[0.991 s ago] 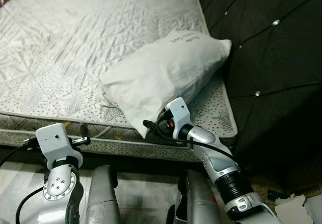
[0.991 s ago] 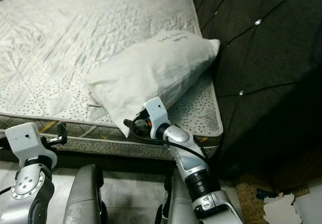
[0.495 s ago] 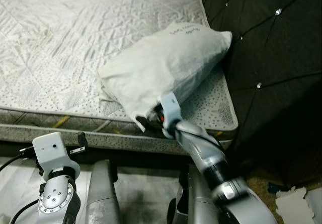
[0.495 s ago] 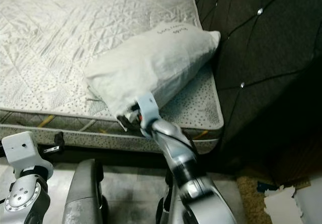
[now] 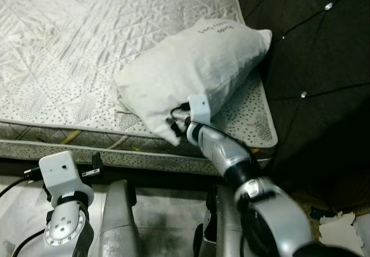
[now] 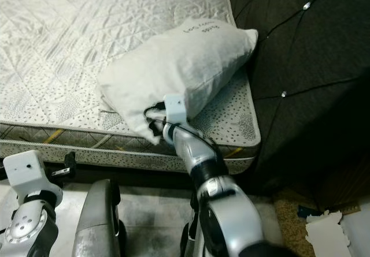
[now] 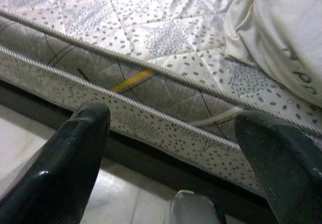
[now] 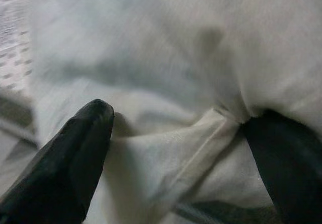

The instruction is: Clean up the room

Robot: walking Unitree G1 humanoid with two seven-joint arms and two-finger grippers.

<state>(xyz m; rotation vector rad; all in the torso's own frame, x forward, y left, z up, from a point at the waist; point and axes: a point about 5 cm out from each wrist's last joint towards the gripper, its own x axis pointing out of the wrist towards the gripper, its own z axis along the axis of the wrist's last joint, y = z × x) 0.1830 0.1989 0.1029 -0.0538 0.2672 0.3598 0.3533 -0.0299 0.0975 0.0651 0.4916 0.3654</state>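
Small print on the pillow (image 5: 196,66) seems unreadable.

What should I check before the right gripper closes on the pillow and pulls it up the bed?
1. Right gripper at the pillow: ok, its fingers sit on either side of a fold at the pillow's near corner.
2. Fingers apart and ready to close: ok, fabric lies between them.
3. Fold deep enough for a firm pinch: cannot tell, the close view is blurred.
4. Pillow resting on the mattress: ok, though its near corner reaches the bed's front edge.
5. Room by the headboard: ok, but the pillow's far end already leans on it.
6. Left gripper out of the way: ok, open, low beside the mattress edge.
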